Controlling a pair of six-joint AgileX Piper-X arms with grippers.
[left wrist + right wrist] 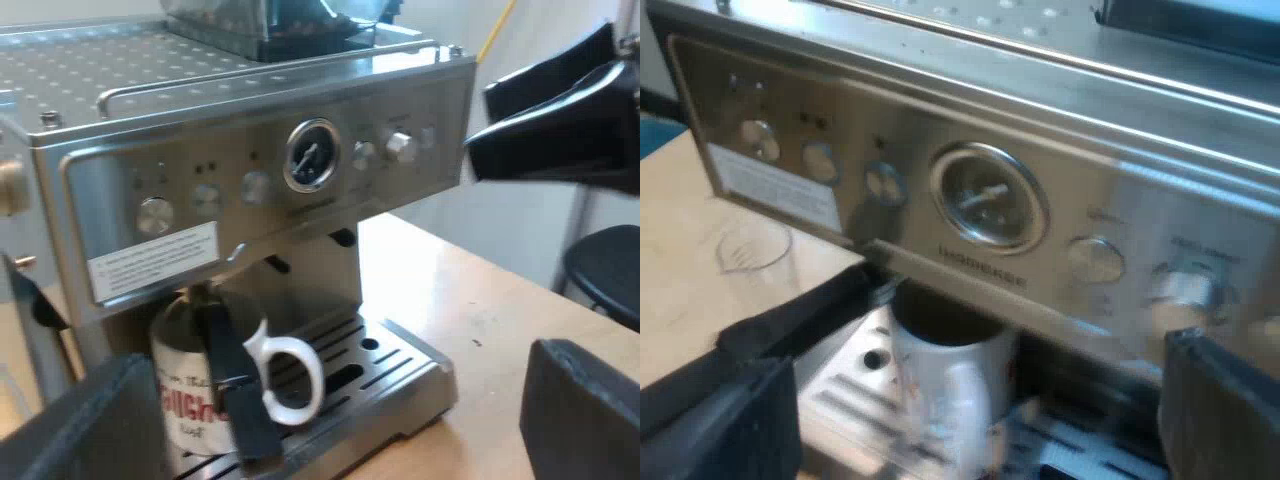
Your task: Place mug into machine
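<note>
Our mug (185, 400) stands upright on the drip tray (400, 375) of the espresso machine (250, 130). It sits under the brew head, with its white handle (290, 375) turned out from the machine's front.

Our right gripper (1025, 330) is spread wide and holds nothing. Taking its reach as twelve o'clock, the mug is dead ahead at twelve, just past the fingertips. The machine's black portafilter handle lies close by the rim at about ten; we cannot tell whether they touch.

Our left gripper (335, 352) is also wide and empty, and it is farther out, with the mug at about eleven. A measuring glass (755, 250) stands on the table (680, 250) near the machine.
</note>
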